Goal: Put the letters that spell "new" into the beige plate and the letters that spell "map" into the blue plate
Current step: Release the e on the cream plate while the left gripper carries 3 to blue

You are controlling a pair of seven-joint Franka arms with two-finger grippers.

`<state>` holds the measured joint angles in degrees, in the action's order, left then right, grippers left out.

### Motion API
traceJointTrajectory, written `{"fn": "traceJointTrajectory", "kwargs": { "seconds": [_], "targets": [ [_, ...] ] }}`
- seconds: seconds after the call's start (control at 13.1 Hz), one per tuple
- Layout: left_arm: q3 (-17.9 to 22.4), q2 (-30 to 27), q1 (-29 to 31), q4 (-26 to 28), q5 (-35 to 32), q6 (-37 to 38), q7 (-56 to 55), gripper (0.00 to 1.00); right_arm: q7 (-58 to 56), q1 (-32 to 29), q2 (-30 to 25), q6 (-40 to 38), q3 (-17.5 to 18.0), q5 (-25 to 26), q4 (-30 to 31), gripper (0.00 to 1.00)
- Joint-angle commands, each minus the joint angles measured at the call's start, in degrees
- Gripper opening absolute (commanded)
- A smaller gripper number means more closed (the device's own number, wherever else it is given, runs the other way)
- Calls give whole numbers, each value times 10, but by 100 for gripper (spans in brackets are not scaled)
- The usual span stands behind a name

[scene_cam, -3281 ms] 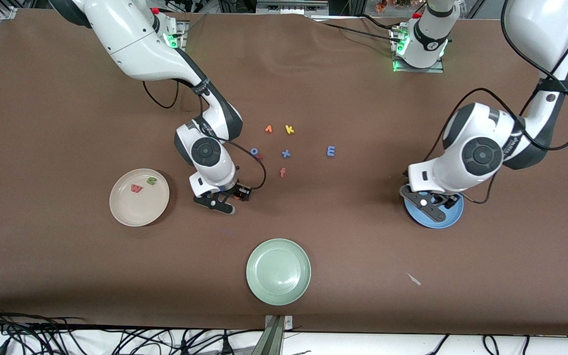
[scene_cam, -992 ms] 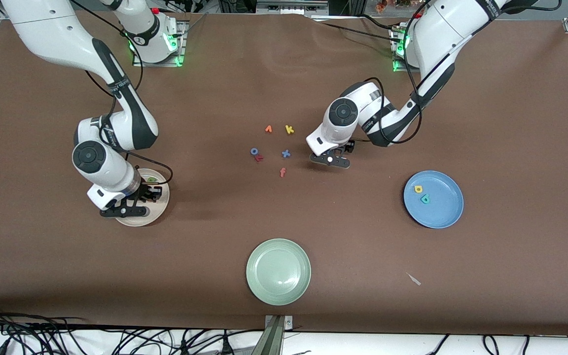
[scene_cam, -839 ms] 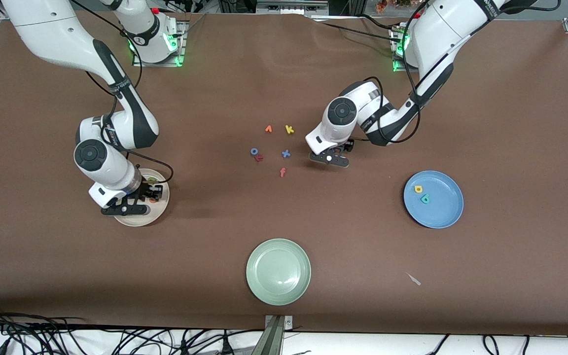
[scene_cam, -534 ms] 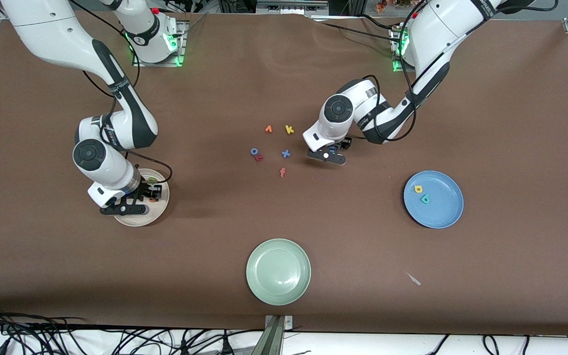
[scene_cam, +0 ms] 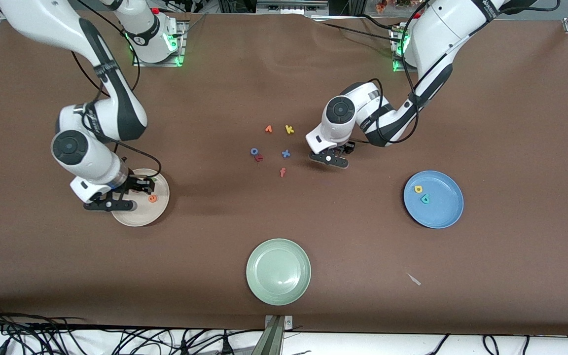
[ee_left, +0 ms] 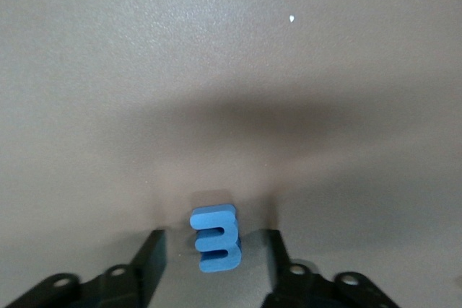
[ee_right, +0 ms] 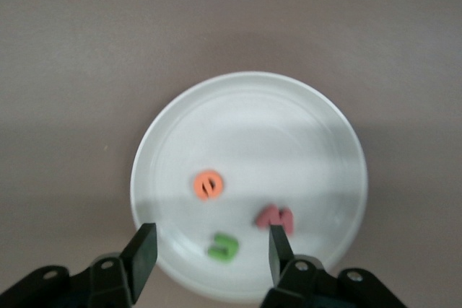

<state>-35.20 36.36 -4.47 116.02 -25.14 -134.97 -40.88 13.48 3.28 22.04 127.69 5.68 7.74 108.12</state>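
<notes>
The right gripper [scene_cam: 116, 196] hangs over the beige plate [scene_cam: 138, 217], toward the right arm's end of the table. Its fingers [ee_right: 143, 249] stand well apart with nothing between them. Below, the orange e [ee_right: 208, 184], the green n [ee_right: 223, 247] and the pinkish-red w [ee_right: 274, 216] all lie loose inside the plate's rim, so "new" looks complete and this arm seems free to pull away.

The left gripper [scene_cam: 334, 156] is low over the middle of the table, straddling the light-blue m [ee_left: 216, 239]. The letter lies flat on the cloth between the two fingers [ee_left: 148, 261], with a little gap on each side, so the fingers are partly open and do not appear to hold it. Placing one finger on each side suits a pinch across the letter's narrow width.

The blue plate [scene_cam: 444, 214] sits toward the left arm's end of the table, well apart from that gripper, with the yellow a [scene_cam: 418, 189] and the teal p [scene_cam: 425, 198] already in it; only the m is missing.

Spare letters lie near the middle, and a pale green plate [scene_cam: 278, 291] sits near the front edge, empty. The table is covered in a plain brown cloth [scene_cam: 511, 123], faintly creased; cables trail along the front edge.
</notes>
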Motion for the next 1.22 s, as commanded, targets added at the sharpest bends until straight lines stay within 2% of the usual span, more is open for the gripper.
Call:
{"fn": "traceJointTrajectory", "kwargs": {
  "seconds": [0.0,0.08,0.15,0.46,0.76,1.14],
  "targets": [
    [-2,5,5,-3,-20,-4,6,22,-10,-3,-50,-122,5,-29,-44,71],
    [-3,0,6,-3,-21,-3,7,8,-18,-3,-58,-164,6,-37,-66,71],
    [-3,-5,8,-3,-20,1,6,0,-31,-3,-67,-206,6,-46,-89,71],
    [-7,-53,18,-18,-20,51,8,0,-69,-4,-107,-317,0,-55,-140,72],
    [-10,-93,64,-42,2,141,123,0,-77,-3,-130,-350,-8,-61,-150,75],
    [-9,-96,210,-42,2,152,366,0,-72,0,-133,-351,-6,-67,-161,85]
  ]
}}
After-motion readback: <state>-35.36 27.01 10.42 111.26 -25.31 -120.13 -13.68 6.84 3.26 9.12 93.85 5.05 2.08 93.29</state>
